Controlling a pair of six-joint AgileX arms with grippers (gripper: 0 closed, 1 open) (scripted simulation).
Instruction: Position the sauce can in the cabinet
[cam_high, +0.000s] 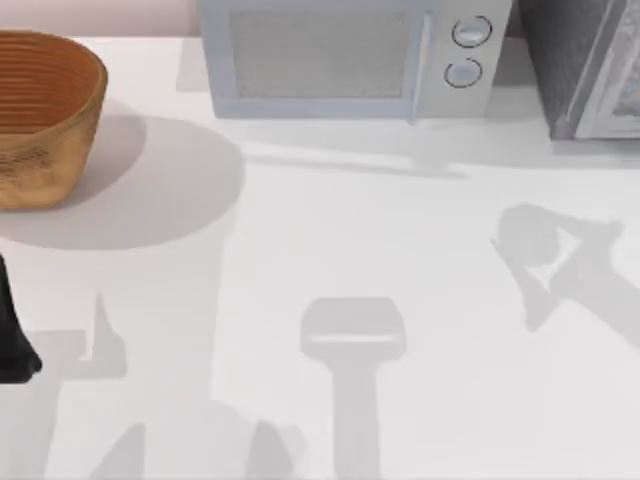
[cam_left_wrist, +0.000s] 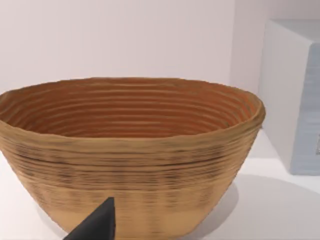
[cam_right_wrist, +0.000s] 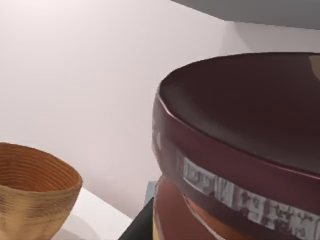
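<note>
The sauce can (cam_right_wrist: 240, 125) looms close in the right wrist view, showing a dark maroon lid, a worn pale band and an orange strip below. My right gripper (cam_right_wrist: 220, 232) is shut on it, with one dark finger (cam_right_wrist: 138, 226) against the can's side. The can hangs well above the table. The cabinet (cam_high: 585, 60) stands at the back right corner, dark speckled grey with a paler framed panel. My left arm (cam_high: 12, 335) is parked at the table's left edge, and a dark tip of it (cam_left_wrist: 97, 225) points at the basket.
A woven brown basket (cam_high: 40, 115) sits at the back left, also seen as the basket (cam_left_wrist: 130, 150) and the basket (cam_right_wrist: 35, 190). A pale microwave (cam_high: 340, 60) with two round knobs stands at the back middle, left of the cabinet. Arm shadows fall across the white table (cam_high: 330, 230).
</note>
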